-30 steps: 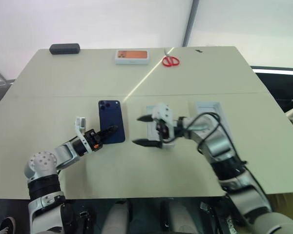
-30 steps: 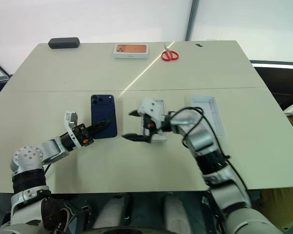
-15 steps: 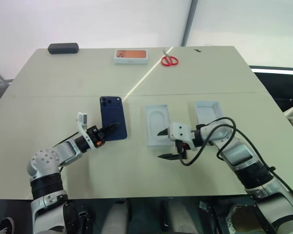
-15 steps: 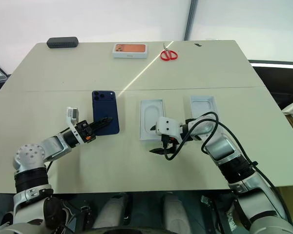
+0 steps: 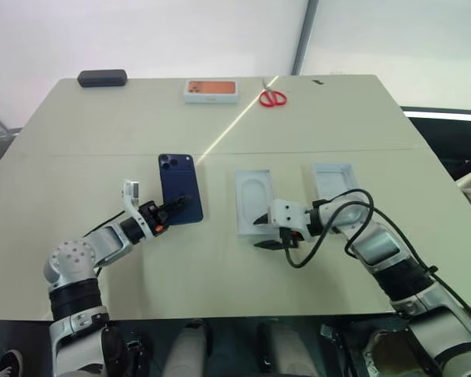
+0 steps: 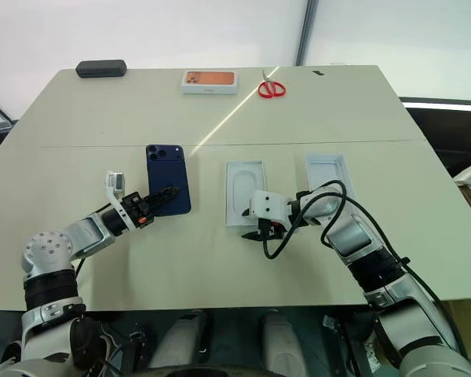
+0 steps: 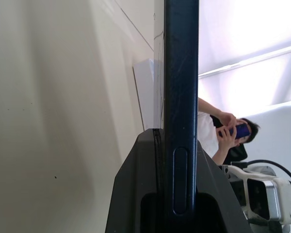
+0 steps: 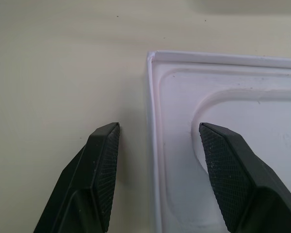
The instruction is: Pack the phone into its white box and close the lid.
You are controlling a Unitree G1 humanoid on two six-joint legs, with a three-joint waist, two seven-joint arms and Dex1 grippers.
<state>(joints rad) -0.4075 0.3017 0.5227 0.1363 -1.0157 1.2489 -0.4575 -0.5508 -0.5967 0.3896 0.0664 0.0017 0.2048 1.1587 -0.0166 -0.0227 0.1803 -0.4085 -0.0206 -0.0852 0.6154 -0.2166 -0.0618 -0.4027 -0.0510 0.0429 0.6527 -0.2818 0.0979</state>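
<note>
Gripping the phone [image 5: 180, 188] by its edge, left gripper [image 5: 175, 209]; right gripper [image 8: 155, 174] parted, straddling the insert's [image 8: 233, 126] rim.

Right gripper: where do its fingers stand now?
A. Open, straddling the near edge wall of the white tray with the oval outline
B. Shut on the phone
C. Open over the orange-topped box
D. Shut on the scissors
A: in the right wrist view the right gripper is open, one finger on the bare table and the other over the tray, with its wall between them.
</note>
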